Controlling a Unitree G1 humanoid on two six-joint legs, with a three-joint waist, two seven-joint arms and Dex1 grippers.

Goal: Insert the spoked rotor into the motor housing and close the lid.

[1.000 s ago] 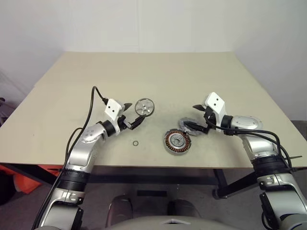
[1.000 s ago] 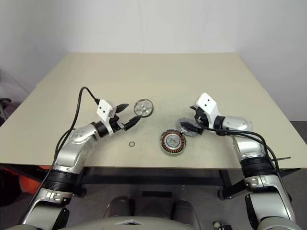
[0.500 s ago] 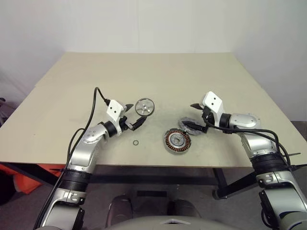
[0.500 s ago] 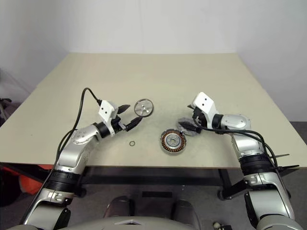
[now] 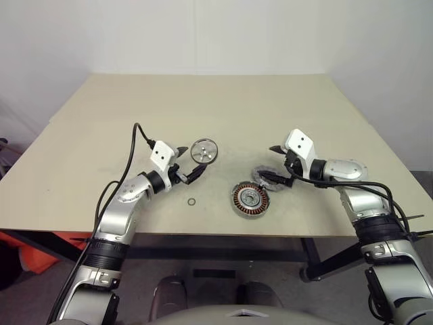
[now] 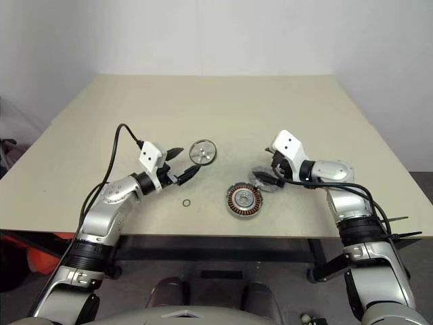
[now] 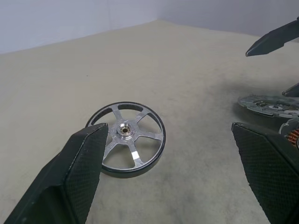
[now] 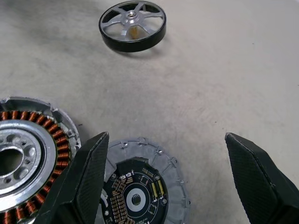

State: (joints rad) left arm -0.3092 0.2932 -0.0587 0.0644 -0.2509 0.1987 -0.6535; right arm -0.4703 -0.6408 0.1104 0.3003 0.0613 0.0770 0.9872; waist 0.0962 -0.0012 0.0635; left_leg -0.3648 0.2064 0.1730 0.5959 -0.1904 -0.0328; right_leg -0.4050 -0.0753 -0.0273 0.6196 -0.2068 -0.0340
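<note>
The spoked rotor (image 5: 203, 151), a shiny silver wheel, lies flat on the table just ahead of my left gripper (image 5: 189, 162), which is open and holds nothing. In the left wrist view the rotor (image 7: 127, 139) sits beside the left finger (image 7: 74, 177). The motor housing (image 5: 249, 200), ringed with copper windings, rests near the front edge. The lid (image 5: 262, 174), a grey disc with a dark circuit board showing in its centre (image 8: 138, 196), lies just behind the housing (image 8: 28, 158). My right gripper (image 5: 269, 162) hovers open over the lid, its fingers straddling it without touching.
A tiny black ring (image 5: 191, 202) lies on the beige table (image 5: 101, 135) between my left arm and the housing. The table's front edge runs close in front of the housing. A black cable loops up from my left wrist.
My right gripper has rolled a little above the lid. The left arm and all the parts on the table have stayed put.
</note>
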